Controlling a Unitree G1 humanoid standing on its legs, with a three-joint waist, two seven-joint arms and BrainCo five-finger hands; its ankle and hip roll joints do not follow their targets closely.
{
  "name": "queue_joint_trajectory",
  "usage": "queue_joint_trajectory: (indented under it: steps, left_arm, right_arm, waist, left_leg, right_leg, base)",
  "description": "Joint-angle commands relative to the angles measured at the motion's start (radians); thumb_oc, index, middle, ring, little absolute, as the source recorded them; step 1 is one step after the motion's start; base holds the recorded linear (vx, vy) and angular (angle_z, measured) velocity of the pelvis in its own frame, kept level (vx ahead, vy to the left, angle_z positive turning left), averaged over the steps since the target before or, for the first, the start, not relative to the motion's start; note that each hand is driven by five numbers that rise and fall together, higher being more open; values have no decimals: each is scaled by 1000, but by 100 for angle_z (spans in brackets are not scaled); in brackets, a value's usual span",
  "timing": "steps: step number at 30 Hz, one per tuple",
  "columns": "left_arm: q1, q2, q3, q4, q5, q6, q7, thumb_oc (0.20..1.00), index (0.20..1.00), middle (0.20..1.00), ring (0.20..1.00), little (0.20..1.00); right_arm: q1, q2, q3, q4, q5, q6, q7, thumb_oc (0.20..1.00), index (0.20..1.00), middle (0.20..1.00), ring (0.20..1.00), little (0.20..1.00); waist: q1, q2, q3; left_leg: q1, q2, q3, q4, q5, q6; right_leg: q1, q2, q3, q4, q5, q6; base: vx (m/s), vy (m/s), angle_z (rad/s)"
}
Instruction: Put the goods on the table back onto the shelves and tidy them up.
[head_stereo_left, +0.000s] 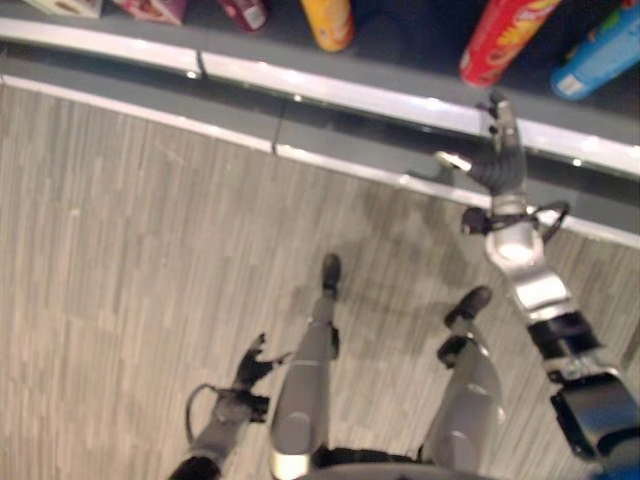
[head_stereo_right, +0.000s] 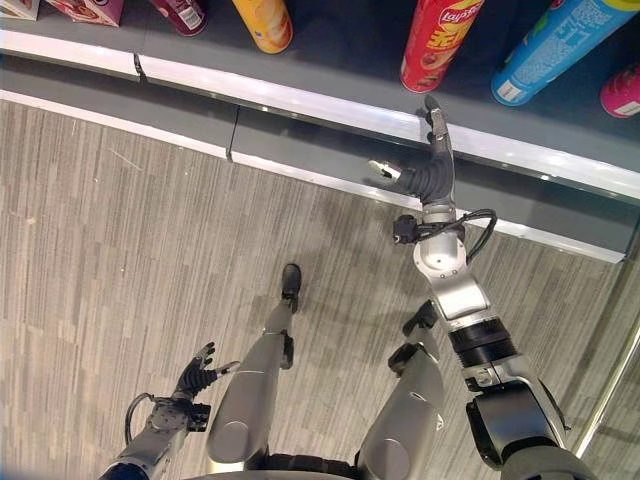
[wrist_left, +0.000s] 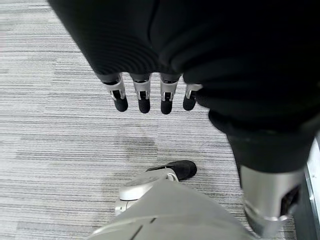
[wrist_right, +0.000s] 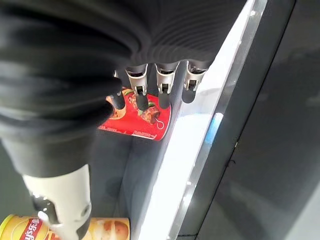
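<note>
Fingers of right robot hand (head_stereo_right: 432, 170) spread, empty, below red can (head_stereo_right: 438, 42); left robot hand (head_stereo_right: 197, 379) hangs relaxed.

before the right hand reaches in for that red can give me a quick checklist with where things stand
1. Right hand empty and open: ok, fingers straight, nothing held.
2. Right hand at the shelf edge: ok, its fingertips are over the white strip.
3. Red can upright on the shelf: ok, just beyond the fingertips.
4. Contact with the red can: cannot tell; the wrist view shows the fingers in front of it.
5. Neighbours clear: ok, the yellow can and the blue can stand apart from it.
6. Left hand idle: ok, low over the floor, holding nothing.
</note>
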Motion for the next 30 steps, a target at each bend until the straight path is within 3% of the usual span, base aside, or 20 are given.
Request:
queue_joint_trajectory:
  steps: [1, 30]
  left_arm:
    - [34, 46, -30, 16, -25, -8, 2, 1000, 1000, 1000, 1000, 1000]
    - [31, 63, -46, 1, -49, -20, 8, 1000, 1000, 1000, 1000, 1000]
  right_arm:
    - [-67, -46, -47, 8, 14, -38, -32, 1000, 1000, 1000, 1000, 1000]
    - [-220, -155, -66, 150, 2, -14, -104, 1000, 1000, 1000, 1000, 1000]
  waist:
    - [43, 21, -9]
    - [68, 36, -9]
  left_leg:
    - [102, 4, 35, -93, -112, -37]
    - [103, -5, 28, -93, -119, -30]
  right_leg:
    - [-64, -43, 101, 103, 14, 76]
    - [-86, -55, 109, 142, 6, 76]
  base:
    - [0, 0, 0]
    - [0, 0, 0]
